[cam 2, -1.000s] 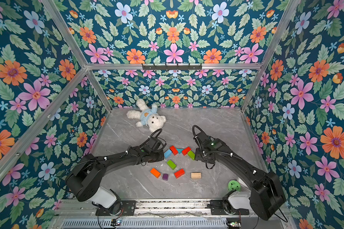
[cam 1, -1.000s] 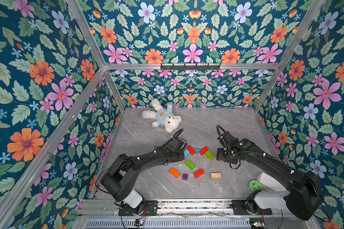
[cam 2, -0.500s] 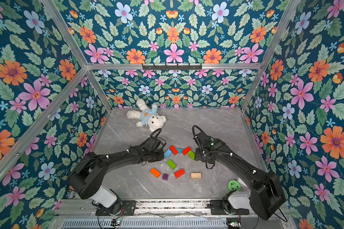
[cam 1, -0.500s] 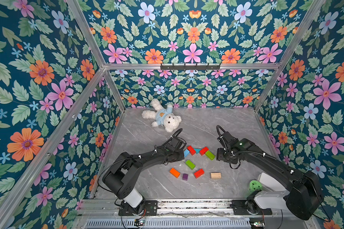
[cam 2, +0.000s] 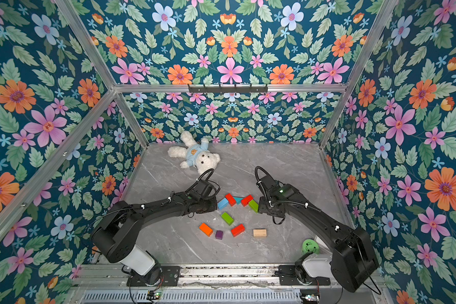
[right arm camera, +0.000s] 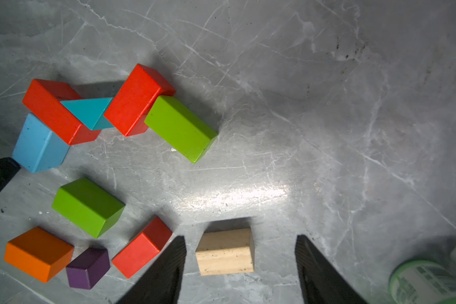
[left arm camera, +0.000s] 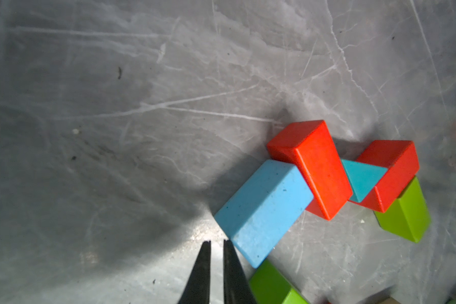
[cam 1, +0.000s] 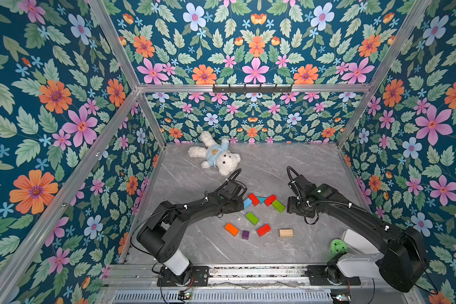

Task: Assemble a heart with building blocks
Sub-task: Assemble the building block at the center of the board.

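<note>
Top views high, looking down (near-identical), wrist views close, sharing blue brick (left arm camera: 263, 210)

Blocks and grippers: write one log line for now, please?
left gripper: shut, empty, beside light blue brick | right gripper: open, empty | heart: top part built

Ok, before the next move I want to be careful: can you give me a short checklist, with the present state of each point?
1. Left tool shut and empty: ok.
2. Left tool clear of the light blue brick: cannot tell; its tips are very near one corner.
3. Right tool open and empty: ok.
4. Teal triangle wedged between two red bricks: ok.
5. Heart closed: not ok; the loose green brick, orange brick, purple cube, third red brick and plain-wood brick lie apart.
</note>
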Robot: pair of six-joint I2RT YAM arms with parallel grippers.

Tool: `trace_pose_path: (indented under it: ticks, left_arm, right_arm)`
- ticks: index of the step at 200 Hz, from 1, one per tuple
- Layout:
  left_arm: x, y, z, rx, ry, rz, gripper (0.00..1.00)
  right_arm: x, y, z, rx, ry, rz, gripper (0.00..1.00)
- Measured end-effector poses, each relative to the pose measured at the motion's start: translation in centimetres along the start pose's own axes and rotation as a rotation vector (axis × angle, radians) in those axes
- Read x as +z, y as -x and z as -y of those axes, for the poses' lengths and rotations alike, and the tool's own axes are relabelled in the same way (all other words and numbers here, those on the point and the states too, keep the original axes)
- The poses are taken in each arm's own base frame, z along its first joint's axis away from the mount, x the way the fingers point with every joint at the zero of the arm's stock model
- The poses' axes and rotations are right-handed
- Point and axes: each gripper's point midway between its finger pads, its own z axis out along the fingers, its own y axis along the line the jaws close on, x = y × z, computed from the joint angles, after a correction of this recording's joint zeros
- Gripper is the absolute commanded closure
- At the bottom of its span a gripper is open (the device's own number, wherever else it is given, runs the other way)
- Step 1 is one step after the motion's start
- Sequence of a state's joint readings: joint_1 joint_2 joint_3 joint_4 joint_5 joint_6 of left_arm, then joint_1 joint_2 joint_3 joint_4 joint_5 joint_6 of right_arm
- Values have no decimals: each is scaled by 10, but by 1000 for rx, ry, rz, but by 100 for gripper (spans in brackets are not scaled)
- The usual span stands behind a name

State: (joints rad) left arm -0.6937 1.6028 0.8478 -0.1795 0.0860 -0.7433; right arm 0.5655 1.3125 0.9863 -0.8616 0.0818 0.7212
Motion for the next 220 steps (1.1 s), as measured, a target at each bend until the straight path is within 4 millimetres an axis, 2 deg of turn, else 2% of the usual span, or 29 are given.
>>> trace_pose_path:
  ticks: [25,37,71,85,111,146,166,189,220]
  left_arm:
    - [-1,3,-2,5,2,7,84]
    - [-4,4,-2,6,5,13,81]
    - [-23,11,-7,1,17,59,66]
    - [-33,15,-12,-6,28,88,62]
    - [-47,18,-27,-37,58,132,60]
    - [-52,5,-53,-101,97,138,60]
    - [-54,-1,-63,-130,109,135,59]
    - [-58,-4,-71,-147,115,142,60]
    - [-60,-4,-73,-152,115,150,60]
  right_arm:
    - [0,-1,-2,-14,3,0,32]
    - [-1,-5,-10,-57,20,-1,30]
    - [-4,-40,-76,-337,158,-55,24]
    - [5,-48,-95,-402,178,-89,23]
    - [28,-54,-112,-480,175,-148,23]
    - [53,-68,-152,-659,193,-199,28]
    - [66,-73,-161,-717,178,-222,33]
    - [81,-68,-157,-737,120,-221,41]
    - [86,-63,-158,-761,93,-203,56]
